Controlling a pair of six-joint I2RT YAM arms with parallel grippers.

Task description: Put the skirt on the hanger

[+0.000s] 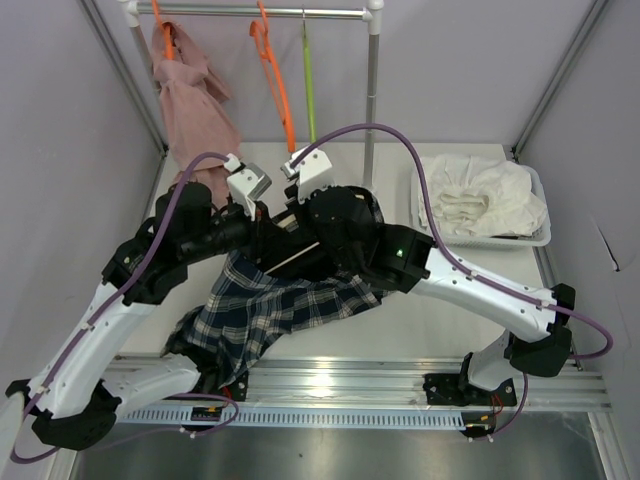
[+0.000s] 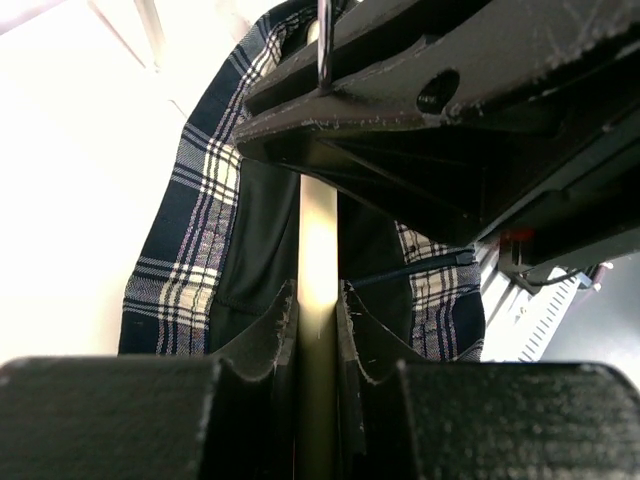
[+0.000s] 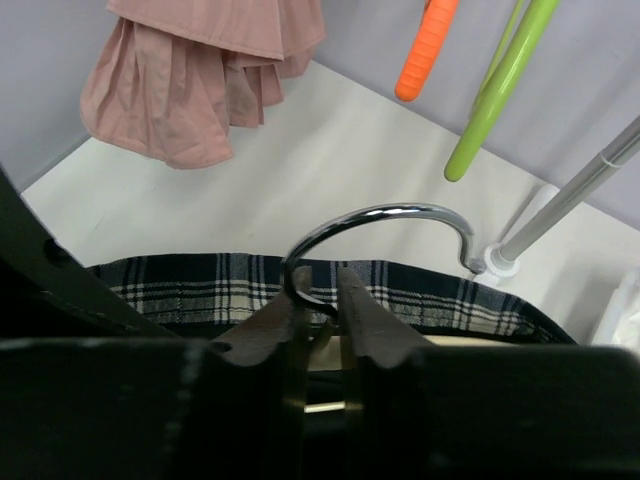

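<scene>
Closest to my left wrist lens, the fingers (image 2: 268, 335) of the left gripper (image 2: 318, 312) are clenched on the pale wooden bar of the hanger (image 2: 318, 230), no gap on either side. The skirt (image 2: 190, 250), navy and white plaid, hangs beside that bar with its dark lining showing.

Over on the right wrist, the right gripper (image 3: 318, 300) is easing open at the foot of the chrome hook (image 3: 390, 212), which curls up just above the fingertips. The plaid waistband runs straight across behind the hook. Whether it's clipped to the bar, I can't tell.

From above, both grippers meet mid-table with the bar between them. The skirt spills from there toward the near left, and its hem lies on the table (image 1: 420, 325).

At the back, the rail (image 1: 215, 11) carries a pink garment (image 1: 190, 100), an orange hanger (image 1: 280, 90) and a green hanger (image 1: 308, 80). A basket (image 1: 540, 232) of white cloth (image 1: 480, 195) sits far right, well apart from the skirt.
</scene>
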